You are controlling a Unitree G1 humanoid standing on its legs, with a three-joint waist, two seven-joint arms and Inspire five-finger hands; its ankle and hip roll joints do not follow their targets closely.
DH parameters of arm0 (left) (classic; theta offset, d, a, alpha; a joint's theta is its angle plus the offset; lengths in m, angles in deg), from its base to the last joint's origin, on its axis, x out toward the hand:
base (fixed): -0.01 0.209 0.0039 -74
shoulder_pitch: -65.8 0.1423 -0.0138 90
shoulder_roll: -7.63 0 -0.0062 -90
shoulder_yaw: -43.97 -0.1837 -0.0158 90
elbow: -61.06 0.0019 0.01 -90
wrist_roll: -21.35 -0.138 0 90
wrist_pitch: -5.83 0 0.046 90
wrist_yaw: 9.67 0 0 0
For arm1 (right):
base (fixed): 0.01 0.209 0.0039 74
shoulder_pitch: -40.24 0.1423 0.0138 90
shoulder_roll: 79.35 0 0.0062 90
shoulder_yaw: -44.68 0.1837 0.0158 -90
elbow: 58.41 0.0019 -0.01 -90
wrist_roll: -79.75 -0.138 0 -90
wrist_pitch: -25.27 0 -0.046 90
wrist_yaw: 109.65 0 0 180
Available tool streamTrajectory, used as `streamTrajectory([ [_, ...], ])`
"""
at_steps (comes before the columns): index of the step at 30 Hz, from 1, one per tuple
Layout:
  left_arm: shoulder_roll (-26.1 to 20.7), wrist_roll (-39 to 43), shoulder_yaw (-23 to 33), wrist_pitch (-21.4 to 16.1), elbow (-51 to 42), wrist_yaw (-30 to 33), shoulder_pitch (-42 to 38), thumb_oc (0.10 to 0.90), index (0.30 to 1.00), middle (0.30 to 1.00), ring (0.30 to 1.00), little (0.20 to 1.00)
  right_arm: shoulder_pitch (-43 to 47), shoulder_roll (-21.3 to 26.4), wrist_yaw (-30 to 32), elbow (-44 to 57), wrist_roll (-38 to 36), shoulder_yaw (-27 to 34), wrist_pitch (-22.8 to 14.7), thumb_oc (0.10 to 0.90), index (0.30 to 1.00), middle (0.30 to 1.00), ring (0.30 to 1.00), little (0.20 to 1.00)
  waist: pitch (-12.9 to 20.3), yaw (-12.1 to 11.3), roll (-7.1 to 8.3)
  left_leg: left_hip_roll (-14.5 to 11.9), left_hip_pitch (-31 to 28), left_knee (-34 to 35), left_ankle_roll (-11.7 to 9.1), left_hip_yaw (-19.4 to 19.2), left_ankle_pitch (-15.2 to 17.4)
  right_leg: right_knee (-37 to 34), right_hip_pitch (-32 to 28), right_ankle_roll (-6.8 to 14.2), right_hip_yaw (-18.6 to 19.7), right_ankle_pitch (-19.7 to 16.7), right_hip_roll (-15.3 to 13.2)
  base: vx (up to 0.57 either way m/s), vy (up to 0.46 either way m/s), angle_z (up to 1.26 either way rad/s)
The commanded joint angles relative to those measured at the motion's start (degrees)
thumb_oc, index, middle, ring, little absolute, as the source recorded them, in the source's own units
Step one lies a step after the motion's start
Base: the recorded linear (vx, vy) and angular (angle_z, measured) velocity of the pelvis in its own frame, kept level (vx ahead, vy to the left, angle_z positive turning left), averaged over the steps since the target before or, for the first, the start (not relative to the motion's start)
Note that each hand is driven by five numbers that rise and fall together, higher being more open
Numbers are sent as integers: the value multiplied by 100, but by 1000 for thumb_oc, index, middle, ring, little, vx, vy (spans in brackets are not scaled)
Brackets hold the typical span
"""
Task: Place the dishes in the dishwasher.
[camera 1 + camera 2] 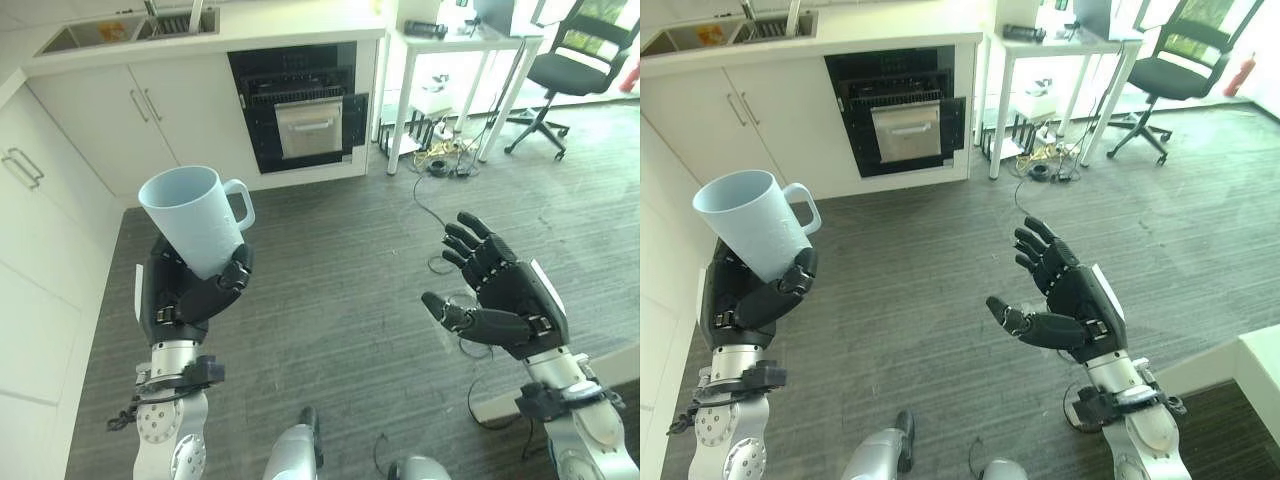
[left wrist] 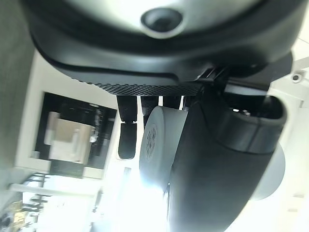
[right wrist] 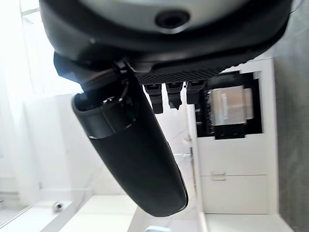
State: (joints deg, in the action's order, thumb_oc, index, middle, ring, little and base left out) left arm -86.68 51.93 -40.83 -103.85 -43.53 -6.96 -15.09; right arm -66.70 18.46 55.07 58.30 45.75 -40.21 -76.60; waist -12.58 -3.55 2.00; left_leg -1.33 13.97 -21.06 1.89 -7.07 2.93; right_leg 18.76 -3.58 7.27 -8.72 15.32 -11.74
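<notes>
Pale blue mug (image 1: 199,217): held upright and slightly tilted above the grey plank floor (image 1: 350,260) by the left hand (image 1: 185,295), whose fingers and thumb are curled round its lower body, handle turned toward the dishwasher (image 1: 297,105). Dishwasher: set open-fronted under the counter (image 1: 250,35) edge between white cabinets, well apart from the mug, with bare floor between. Right hand (image 1: 505,295): raised beside it, palm inward, fingers spread and relaxed, nothing held.

Bright daylight floods from the far windows, with blown-out glare in both wrist views.
</notes>
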Motion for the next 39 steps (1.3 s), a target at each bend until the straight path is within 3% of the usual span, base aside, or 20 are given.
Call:
streamTrajectory([
  [1, -295, -145, 337, -454, -721, -386, -398, 400, 300, 300, 300, 300, 761, -8, 228, 86, -305, 113, -672, 800, 900, 900, 900, 900, 500, -74, -67, -76, 88, 387, -324, 437, 432, -157, -343, 48, -518, -88, 492, 405, 271, 34],
  [2, -331, -158, 325, -426, -715, -450, -455, 400, 300, 300, 300, 300, 867, -137, 332, 73, -156, -4, -678, 800, 900, 900, 900, 900, 526, -118, -8, 191, -42, 387, -164, 601, 538, -157, -517, 210, -608, -632, 399, 242, 195, 33],
  [3, -339, -179, 323, -423, -709, -460, -473, 400, 300, 300, 300, 300, 912, -178, 344, 66, -117, -45, -668, 800, 900, 900, 900, 900, 531, -102, -54, 224, -78, 387, -108, 675, 549, -157, -592, 255, -655, -991, 458, 352, 287, 32],
  [5, -356, -331, 288, -444, -689, -491, -529, 400, 300, 300, 300, 300, 986, -278, 359, 35, -25, -171, -677, 800, 900, 900, 900, 900, 500, -33, -147, 326, -272, 387, -11, 805, 628, 697, -193, 295, -596, -1523, 515, 232, 234, 20],
  [6, -419, -516, 231, -463, -653, -176, -599, 400, 300, 300, 300, 300, 1127, -294, 267, -139, -5, -324, -650, 800, 900, 900, 900, 900, 442, 9, -229, 226, -422, 387, -61, 634, 673, 562, 293, 98, -804, -1224, 475, 199, 156, 9],
  [9, -469, -426, 257, -400, -639, -25, -683, 400, 300, 300, 300, 300, 1172, -231, 196, -244, -71, -334, -648, 800, 900, 900, 900, 900, 418, 9, -233, 125, -467, 387, -132, 525, 683, -144, 191, 4, -992, -1036, 597, 133, -1, -11],
  [11, -452, -458, 333, -388, -644, 18, -691, 400, 300, 300, 300, 300, 1134, -123, 15, -297, -289, -222, -687, 800, 900, 900, 900, 900, 277, 94, -65, 147, -626, 387, -158, 235, 804, -157, 842, 39, -927, -808, 265, 150, -121, 18],
  [13, -435, -539, 345, -375, -681, 59, -638, 400, 300, 300, 300, 300, 1123, -107, -102, -310, -434, -178, -684, 800, 900, 900, 900, 900, 243, 168, 37, 210, -764, 387, -122, 74, 968, -157, 1333, 203, -716, -1178, 30, 186, -122, -51],
  [15, -414, -625, 310, -347, -723, 119, -602, 400, 300, 300, 300, 300, 1065, -140, -214, -246, -496, -158, -674, 800, 900, 900, 900, 900, 182, 316, 33, 230, -966, 387, -58, 65, 1118, -157, 1970, 276, -375, -1440, -106, 258, -171, -42],
  [17, -463, -643, 297, -412, -764, 162, -530, 400, 300, 300, 300, 300, 942, -161, -322, -134, -570, -159, -677, 800, 900, 900, 900, 900, 143, 380, 40, 284, -1157, 387, 33, 68, 1289, -157, 2298, 314, -323, -1564, -210, 416, -306, -17],
  [22, -463, -493, 287, -409, -816, 117, -448, 400, 300, 300, 300, 300, 985, -103, -168, -59, -489, -220, -667, 800, 900, 900, 900, 900, 268, 347, 75, 167, -1495, 387, 35, -48, 1540, -157, 1934, 358, -569, -1606, -286, 368, -321, 15],
  [27, -403, -323, 220, -392, -867, 94, -423, 400, 300, 300, 300, 300, 1136, 75, 26, -99, -436, -154, -506, 800, 900, 900, 900, 900, 501, 422, 6, -41, -2065, 387, -178, -2, 1591, -157, 1714, 180, -742, -1357, -81, 392, -350, 34],
  [30, -283, -296, 203, -387, -888, 95, -302, 400, 300, 300, 300, 300, 1017, 191, -113, -80, -584, -19, -377, 800, 900, 900, 900, 900, 552, 382, 53, -65, -2244, 387, -467, -13, 381, -157, 1416, -124, -608, -1010, 139, 343, -317, -1],
  [31, -249, -329, 193, -451, -907, 98, -254, 400, 300, 300, 300, 300, 963, 220, -182, -69, -614, 3, -361, 800, 900, 900, 900, 900, 503, 338, 136, 12, -2021, 102, -539, -51, 0, -157, 1300, -220, -516, -915, 132, 178, -229, -26],
  [32, -207, -351, 189, -477, -928, 80, -232, 400, 300, 300, 300, 300, 923, 223, -233, -78, -607, 26, -358, 800, 900, 900, 900, 900, 450, 316, 181, 26, -1727, -374, -572, -163, -73, -157, 1191, -296, -503, -844, 117, 111, -192, -35],
  [34, -138, -383, 130, -480, -894, 16, -268, 400, 300, 300, 300, 300, 975, 241, -149, -141, -505, -20, -353, 800, 900, 900, 900, 900, 308, 256, 215, -55, -1152, -817, -479, -360, 143, -157, 997, -353, -537, -737, 111, 127, -109, -40],
  [35, -126, -357, 134, -482, -863, -29, -254, 400, 300, 300, 300, 300, 1020, 265, -106, -180, -508, -56, -359, 800, 900, 900, 900, 900, 262, 230, 196, -13, -1131, -518, -417, -455, 256, -157, 930, -338, -548, -682, 138, 270, 22, -29],
  [36, -114, -295, 185, -497, -857, -119, -144, 400, 300, 300, 300, 300, 1049, 254, -56, -218, -460, -120, -367, 800, 900, 900, 900, 900, 209, 206, 109, 8, -1337, 387, -378, -587, 364, -157, 819, -274, -544, -598, 225, 246, 98, -12],
  [38, -124, -255, 244, -575, -841, -200, -5, 400, 300, 300, 300, 300, 1020, 190, -71, -225, -404, -152, -363, 800, 900, 900, 900, 900, 211, 224, -95, -260, -925, 387, -443, -606, 659, -157, 808, -241, -577, -553, 424, 191, 134, 1],
  [39, -127, -219, 255, -617, -844, -220, 70, 400, 300, 300, 300, 300, 945, 143, -107, -219, -348, -154, -397, 800, 900, 900, 900, 900, 236, 221, -201, -445, -613, 387, -565, -499, 602, -157, 786, -230, -587, -493, 528, 253, 140, 5],
])
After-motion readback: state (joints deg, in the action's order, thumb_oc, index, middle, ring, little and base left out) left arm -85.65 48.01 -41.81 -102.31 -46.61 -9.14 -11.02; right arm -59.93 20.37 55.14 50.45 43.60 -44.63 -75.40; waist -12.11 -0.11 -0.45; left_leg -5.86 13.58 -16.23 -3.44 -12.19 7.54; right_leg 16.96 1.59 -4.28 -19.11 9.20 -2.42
